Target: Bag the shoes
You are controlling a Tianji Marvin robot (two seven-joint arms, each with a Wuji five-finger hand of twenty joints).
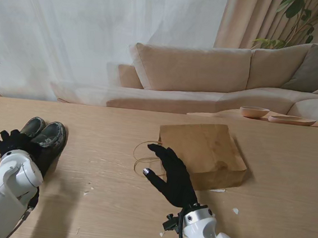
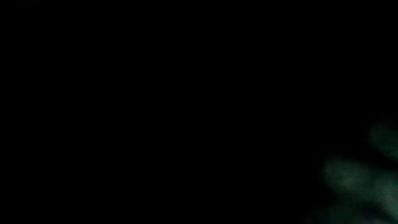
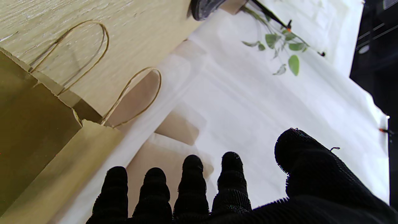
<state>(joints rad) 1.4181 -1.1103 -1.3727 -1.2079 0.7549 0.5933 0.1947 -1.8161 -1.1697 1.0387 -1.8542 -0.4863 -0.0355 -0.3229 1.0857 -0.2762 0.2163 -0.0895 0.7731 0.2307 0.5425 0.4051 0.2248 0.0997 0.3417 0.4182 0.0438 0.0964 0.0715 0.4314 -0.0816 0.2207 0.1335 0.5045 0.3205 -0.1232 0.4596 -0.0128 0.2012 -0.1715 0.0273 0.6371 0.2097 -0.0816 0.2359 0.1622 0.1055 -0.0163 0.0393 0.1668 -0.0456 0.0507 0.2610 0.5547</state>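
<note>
resting on the 2 shoes (image 1: 46,135) near the table's (image 1: 111,204) left edge, my left hand (image 1: 11,141) may or may not be gripping them, and how tightly, if at all, i cannot tell; its wrist view is black. my right hand (image 1: 171,175) hovers spread and empty beside the bag (image 1: 204,151), by its handles (image 1: 144,158), bare wood between.

Stand view: high behind both arms, looking down across table (image 1: 111,204) toward sofa (image 1: 208,73). Right wrist view: close along fingers (image 3: 192,186), facing paper bag (image 3: 34,124) mouth and handles; bag (image 1: 206,152) shared with stand view. Left wrist view: almost black, nothing legible
</note>
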